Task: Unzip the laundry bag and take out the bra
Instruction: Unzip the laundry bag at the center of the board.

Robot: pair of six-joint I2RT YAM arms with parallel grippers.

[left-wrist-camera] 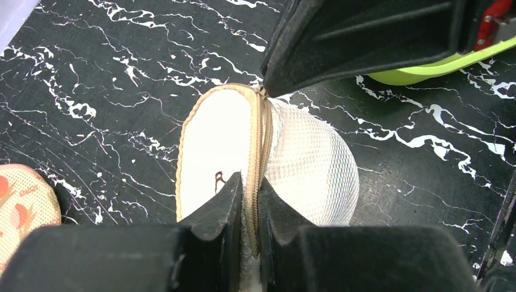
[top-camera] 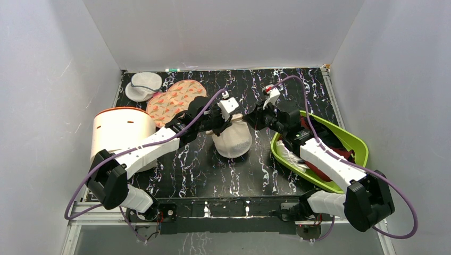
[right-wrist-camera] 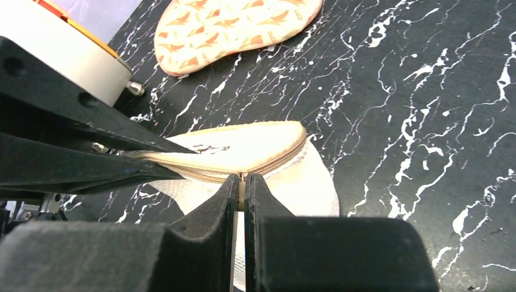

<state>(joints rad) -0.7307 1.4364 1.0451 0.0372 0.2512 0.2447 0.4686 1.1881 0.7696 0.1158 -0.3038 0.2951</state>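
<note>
The cream-white mesh laundry bag (top-camera: 232, 139) stands on edge at the middle of the table, its tan zipper seam (left-wrist-camera: 263, 131) running up its rim. My left gripper (left-wrist-camera: 250, 185) is shut on the bag's zipped edge at the near end. My right gripper (right-wrist-camera: 241, 182) is shut on the small zipper pull (right-wrist-camera: 241, 186) at the bag's rim (right-wrist-camera: 243, 152). In the top view both grippers, left (top-camera: 222, 121) and right (top-camera: 250, 118), meet at the bag's top. The zipper looks closed. A small dark mark (left-wrist-camera: 218, 180) shows on the bag's side. The bra is hidden.
A white tub with orange rim (top-camera: 119, 130) stands at the left. A patterned peach pod (top-camera: 175, 98) and a greyish mesh pod (top-camera: 142, 85) lie at the back left. A green tray (top-camera: 357, 141) with dark red garments sits at the right under my right arm.
</note>
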